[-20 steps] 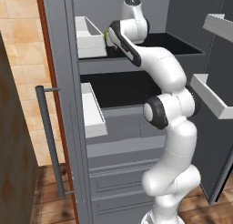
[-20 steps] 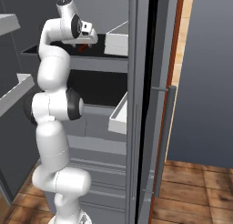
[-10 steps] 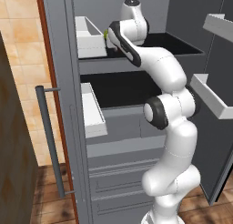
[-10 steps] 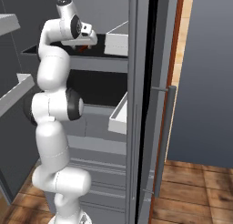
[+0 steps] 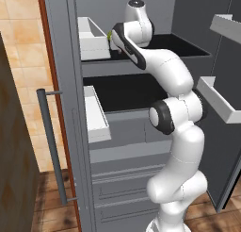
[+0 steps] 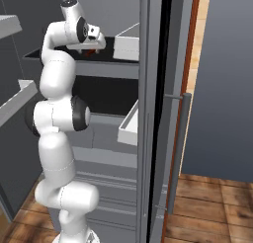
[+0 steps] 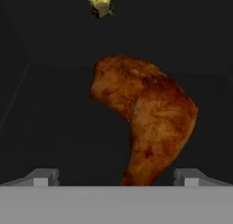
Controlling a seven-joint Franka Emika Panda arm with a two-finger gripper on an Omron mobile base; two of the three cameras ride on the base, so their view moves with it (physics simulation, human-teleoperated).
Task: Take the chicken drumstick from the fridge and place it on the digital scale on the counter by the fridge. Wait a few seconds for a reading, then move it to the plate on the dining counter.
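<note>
The chicken drumstick (image 7: 145, 118), glossy orange-brown, lies on the fridge's (image 5: 66, 108) black upper shelf (image 5: 188, 45). Its narrow end points down between my two fingertips (image 7: 43, 176). My gripper (image 7: 116, 176) is open, with the tips wide apart on either side of the meat and not touching it. From the right base, the gripper (image 6: 91, 47) hangs just over the drumstick (image 6: 88, 52) at the shelf's front. The digital scale, the plate and the dining counter are out of view.
A small green leafy vegetable (image 7: 98, 1) lies just beyond the drumstick. White door bins (image 5: 92, 37) (image 5: 96, 115) flank the shelves on the left, two more bins on the right. The long grey handle (image 5: 52, 146) stands on the open door.
The hand has edged slightly lower toward the shelf. The jaws have stayed open and the drumstick has not moved.
</note>
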